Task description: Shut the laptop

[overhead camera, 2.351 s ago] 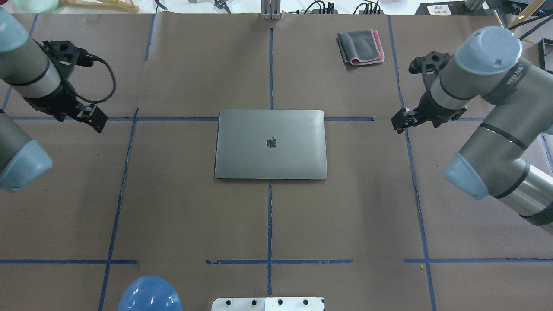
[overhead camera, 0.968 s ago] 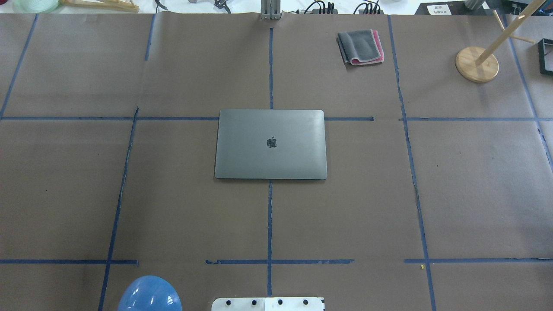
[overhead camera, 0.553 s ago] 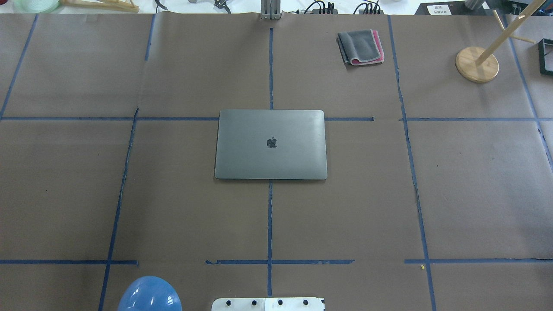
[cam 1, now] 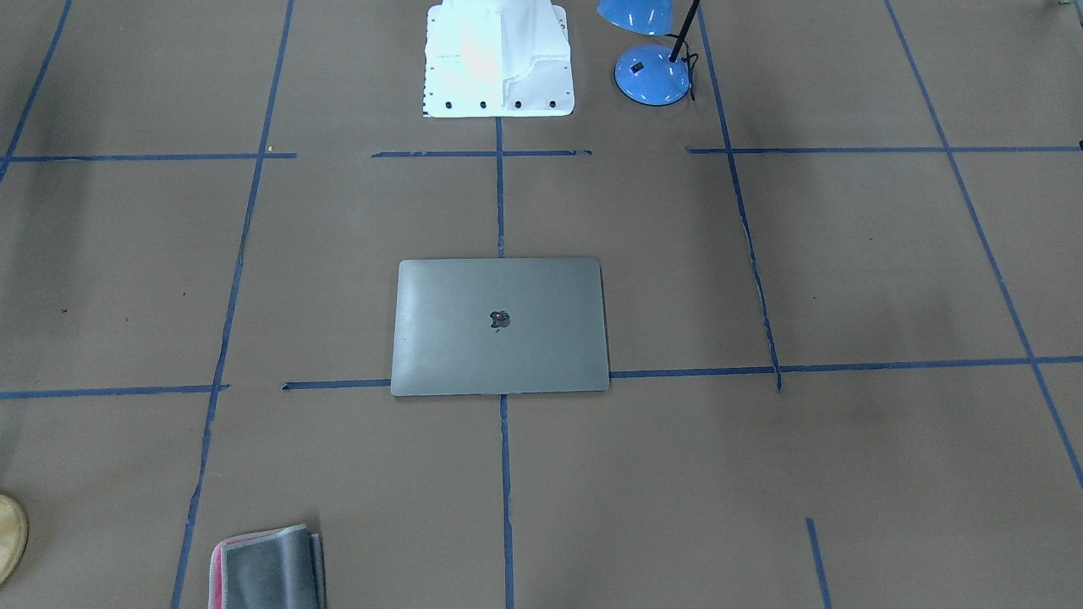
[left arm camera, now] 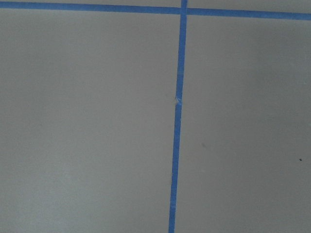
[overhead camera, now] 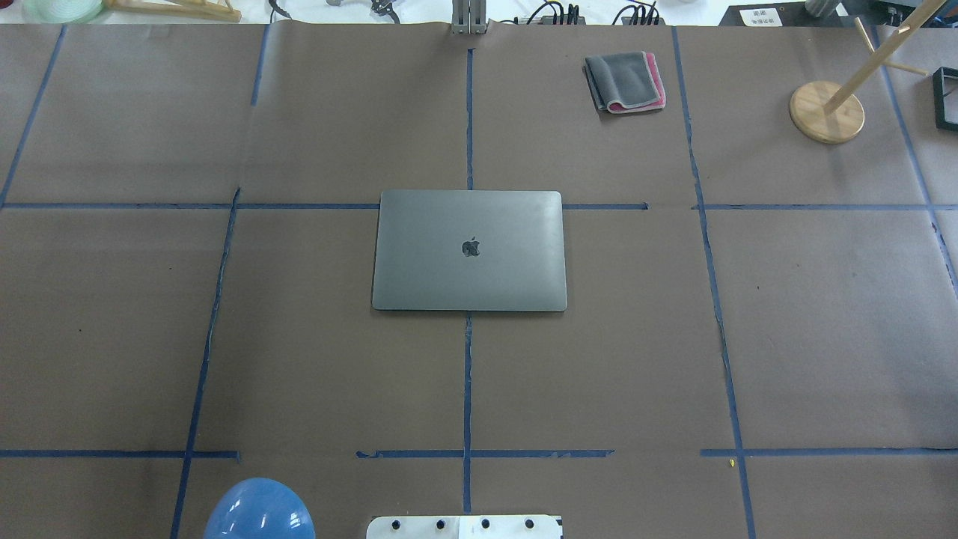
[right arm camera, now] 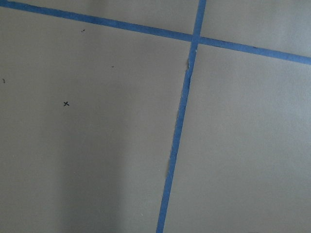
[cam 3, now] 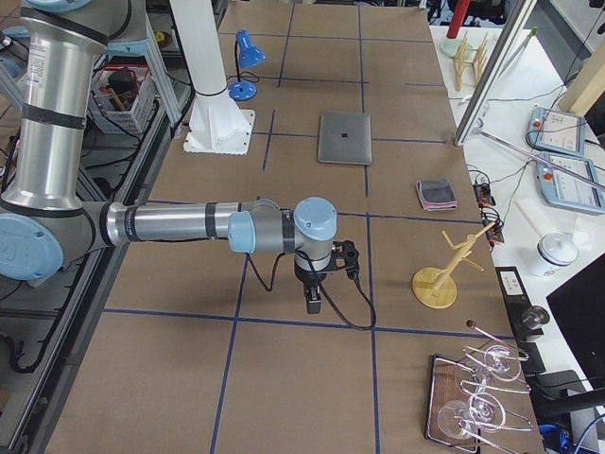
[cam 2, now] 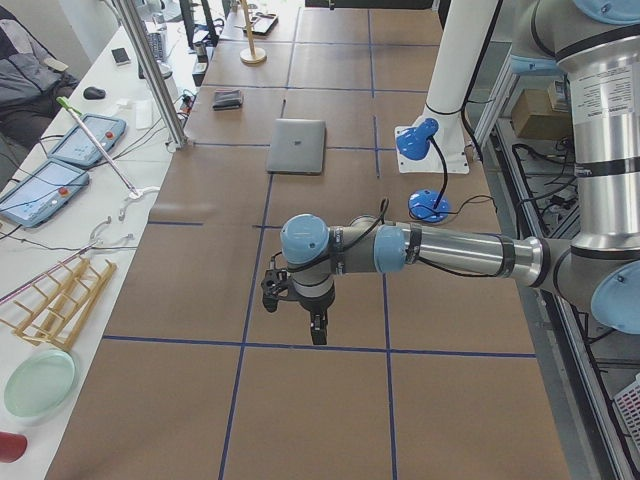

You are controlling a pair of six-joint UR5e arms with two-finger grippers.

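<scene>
**Overhead exterior: lid down, no arm in frame**

The laptop (overhead camera: 469, 249) lies flat at the middle of the counter (overhead camera: 299, 359). Its lid is closed, logo up, and it sits square to the blue tape cross. Judged from that, the closing looks done, with nothing left to press.

Neither arm shows in this view or in the front-facing one. That would fit arms held out at the ends, so that the laptop can be seen unobstructed.

Only the side views show the arms. Exterior left has the left arm (cam 2: 440, 250) stretched low over bare counter at its near end, well apart from the far laptop (cam 2: 297, 146). Exterior right shows the right arm (cam 3: 180, 224) likewise at its own end.

Each tool points down at the paper, which is why both wrist cameras see only tape lines. I cannot tell whether the left jaws or the right jaws are apart or together, but the laptop is in neither.

A folded cloth (overhead camera: 625, 82) sits far right, well apart from everything.
</scene>
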